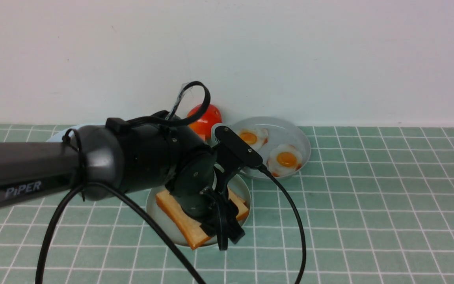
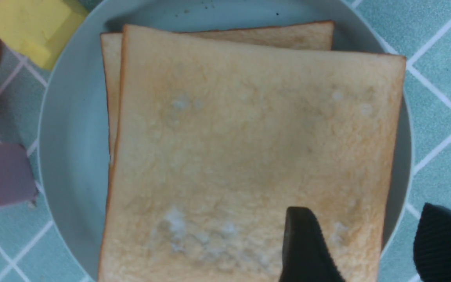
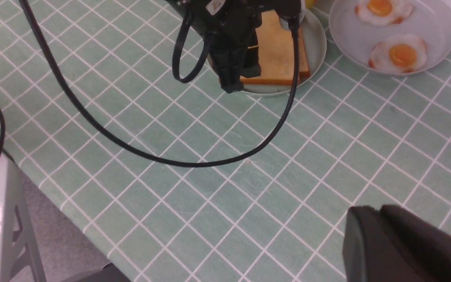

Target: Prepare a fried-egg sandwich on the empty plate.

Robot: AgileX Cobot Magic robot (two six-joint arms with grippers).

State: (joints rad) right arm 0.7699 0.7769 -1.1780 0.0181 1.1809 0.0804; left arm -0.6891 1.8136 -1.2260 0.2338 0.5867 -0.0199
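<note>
Tiled cloth point(image 1: 369, 217): sandwich point(image 2: 249, 137) lies just beneath the parted left gripper point(image 1: 229, 236).

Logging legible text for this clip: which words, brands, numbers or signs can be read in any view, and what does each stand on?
"PiPER": pale lettering on the dark forearm of the left arm, front view.
Small white sticker on that arm's wrist, right wrist view: too small to read.
Left wrist view: no text at all.
</note>
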